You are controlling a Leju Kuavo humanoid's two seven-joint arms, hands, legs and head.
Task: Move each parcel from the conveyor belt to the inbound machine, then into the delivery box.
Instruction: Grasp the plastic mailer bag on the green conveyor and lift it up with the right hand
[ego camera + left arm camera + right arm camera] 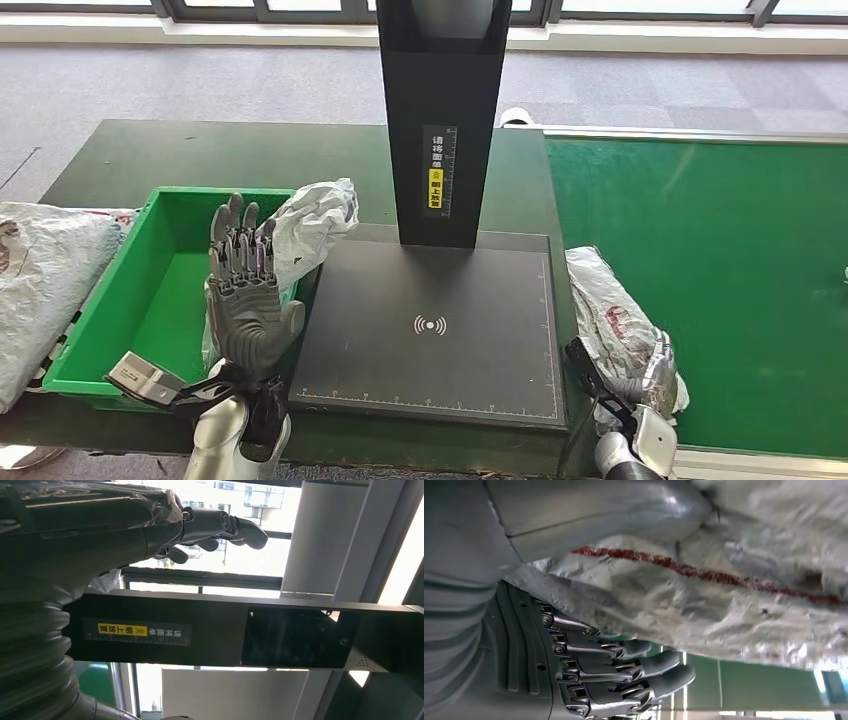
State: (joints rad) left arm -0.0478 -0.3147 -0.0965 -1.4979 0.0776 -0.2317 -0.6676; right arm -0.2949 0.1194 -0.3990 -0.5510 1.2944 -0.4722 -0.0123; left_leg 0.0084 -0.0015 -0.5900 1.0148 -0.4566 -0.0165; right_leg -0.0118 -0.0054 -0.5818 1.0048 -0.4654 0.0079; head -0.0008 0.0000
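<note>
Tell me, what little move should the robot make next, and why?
Probably lift the right hand with the parcel it grips at the belt's edge and carry it onto the bare black scanner plate. The left hand is raised with fingers straight beside another parcel on the green box's rim.

The left robot hand (243,290), raised with fingers straight, covers part of the crumpled white parcel (315,225) behind it, so whether it touches or holds that parcel cannot be told. The scanner column (440,110) is cut off at the top of the head view, and its yellow label (437,183) is too small to read. At the worktop's left edge, a white bag (40,290) runs out of the picture. The right robot hand (640,375) grips the end of a second parcel (610,310); its fingers (644,665) curl beneath the wrapping.
</note>
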